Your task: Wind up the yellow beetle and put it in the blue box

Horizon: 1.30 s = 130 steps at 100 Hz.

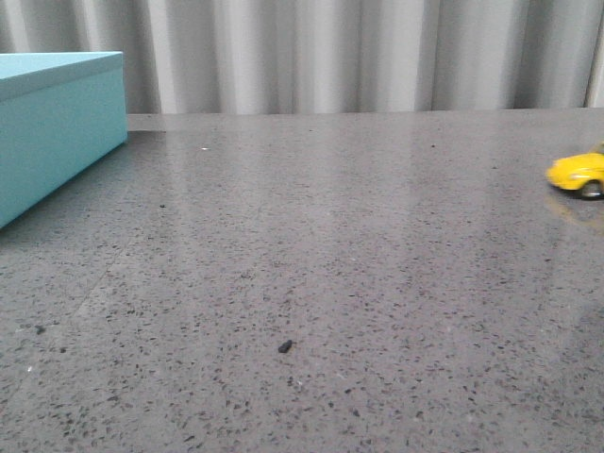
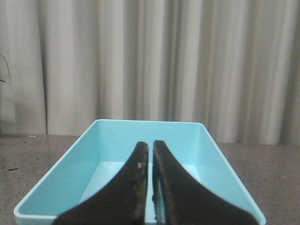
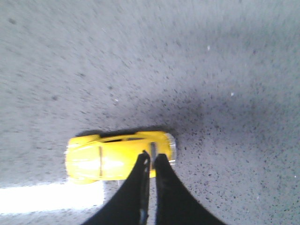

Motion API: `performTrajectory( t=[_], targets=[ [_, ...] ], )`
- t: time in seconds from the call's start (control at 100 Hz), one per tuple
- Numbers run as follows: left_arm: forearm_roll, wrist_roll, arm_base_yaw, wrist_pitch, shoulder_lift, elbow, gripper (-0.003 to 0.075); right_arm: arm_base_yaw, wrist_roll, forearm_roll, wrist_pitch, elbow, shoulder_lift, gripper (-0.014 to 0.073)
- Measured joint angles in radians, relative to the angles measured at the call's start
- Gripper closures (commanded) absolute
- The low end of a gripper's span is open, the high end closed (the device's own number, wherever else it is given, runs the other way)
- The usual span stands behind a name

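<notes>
The yellow beetle stands on the grey table at the far right edge of the front view. In the right wrist view the beetle lies just beyond my right gripper, whose shut tips overlap one end of the car's roof with nothing between them. The blue box sits at the back left. In the left wrist view the box is open and empty, and my left gripper hangs over it, shut and empty. Neither gripper shows in the front view.
A speckled grey tabletop runs between box and car. A pale pleated curtain hangs behind the table's back edge. A small dark speck lies near the front.
</notes>
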Motion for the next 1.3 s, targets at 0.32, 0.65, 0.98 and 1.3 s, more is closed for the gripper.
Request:
performTrajectory(
  t=[0.32, 0.65, 0.98, 1.3],
  targets=[
    [0.000, 0.000, 0.000, 0.000, 0.000, 0.000, 0.0741, 0.051, 0.000, 0.020, -0.011, 0.000, -0.106, 0.0635],
    [0.000, 0.000, 0.000, 0.000, 0.000, 0.000, 0.0741, 0.111, 0.000, 0.027, -0.021, 0.000, -0.167, 0.0635],
    [0.008, 0.000, 0.000, 0.000, 0.000, 0.000, 0.0741, 0.169, 0.000, 0.029, -0.032, 0.002, -0.223, 0.0635],
    [0.010, 0.000, 0.000, 0.000, 0.080, -0.067, 0.0741, 0.172, 0.000, 0.029, -0.164, 0.188, -0.447, 0.0635]
  ],
)
